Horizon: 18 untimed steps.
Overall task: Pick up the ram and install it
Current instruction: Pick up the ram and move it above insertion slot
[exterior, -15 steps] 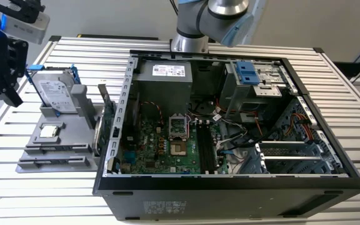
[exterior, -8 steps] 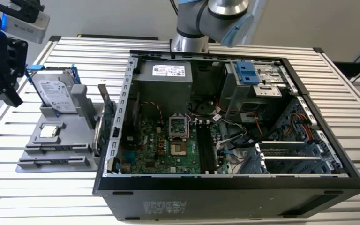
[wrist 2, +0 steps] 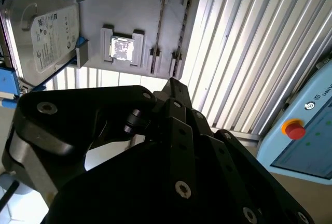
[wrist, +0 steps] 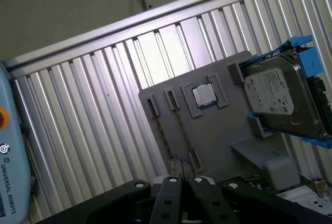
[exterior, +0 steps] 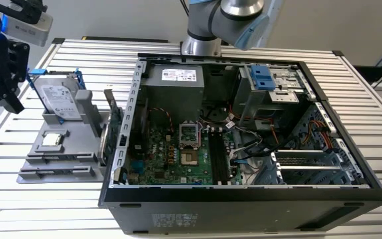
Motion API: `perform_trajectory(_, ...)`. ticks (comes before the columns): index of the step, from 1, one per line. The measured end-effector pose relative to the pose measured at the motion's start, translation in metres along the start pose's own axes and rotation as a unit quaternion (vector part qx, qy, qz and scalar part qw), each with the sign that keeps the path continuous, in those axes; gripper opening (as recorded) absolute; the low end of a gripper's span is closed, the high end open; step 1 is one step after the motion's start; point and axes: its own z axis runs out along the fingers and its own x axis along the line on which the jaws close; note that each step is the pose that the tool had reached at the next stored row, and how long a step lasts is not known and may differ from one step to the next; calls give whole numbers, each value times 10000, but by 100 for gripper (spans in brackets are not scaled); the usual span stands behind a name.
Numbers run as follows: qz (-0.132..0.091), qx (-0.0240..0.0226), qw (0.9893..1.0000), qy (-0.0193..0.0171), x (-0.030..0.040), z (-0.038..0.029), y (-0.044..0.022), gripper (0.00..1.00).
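My black gripper (exterior: 2,99) hangs at the exterior view's far left, above the table and beside the grey parts holder (exterior: 78,149). In both wrist views its fingertips meet, shut with nothing between them (wrist: 182,178) (wrist 2: 173,85). Below it the holder (wrist: 223,130) has long narrow slots. A thin dark strip (wrist: 179,128) (wrist 2: 158,27) stands edge-on in one slot; I cannot tell for sure that it is the ram. The open computer case (exterior: 244,196) lies on the table with its motherboard (exterior: 177,159) facing up.
A silver hard drive in a blue frame (exterior: 58,99) (wrist: 282,97) leans at the holder's back. A small square chip (exterior: 53,139) (wrist: 205,95) sits in a pocket. A green card (exterior: 115,129) stands between holder and case. The table is ribbed aluminium (exterior: 32,204). A pendant with a red button (wrist 2: 294,129) lies beyond the table edge.
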Motion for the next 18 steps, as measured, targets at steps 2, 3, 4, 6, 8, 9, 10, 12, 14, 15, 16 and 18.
perform_trajectory(2, -6, 0, 10000, 1, 0, 0, 0, 0)
perform_trajectory(3, -22, 0, 10000, 2, 0, 0, 0, 0)
perform_trajectory(4, -52, 0, 10000, 2, 0, 0, 0, 0)
perform_trajectory(6, -140, -1, 9999, 7, 0, 0, 0, 0)
perform_trajectory(8, -239, -1, 9997, 12, 0, 0, 0, 0)
perform_trajectory(9, -292, -1, 9996, 14, 0, 0, 0, 0)
perform_trajectory(10, -340, -1, 9994, 16, 0, 0, 0, 0)
perform_trajectory(12, -437, -1, 9990, 21, 0, 0, 0, 0)
perform_trajectory(14, -527, -1, 9986, 25, 0, 0, 0, 0)
perform_trajectory(15, -572, -2, 9984, 28, 0, 0, 0, 0)
perform_trajectory(16, -609, -1, 9981, 29, 0, 0, 0, 0)
perform_trajectory(18, -684, -2, 9977, 33, 0, 0, 0, 0)
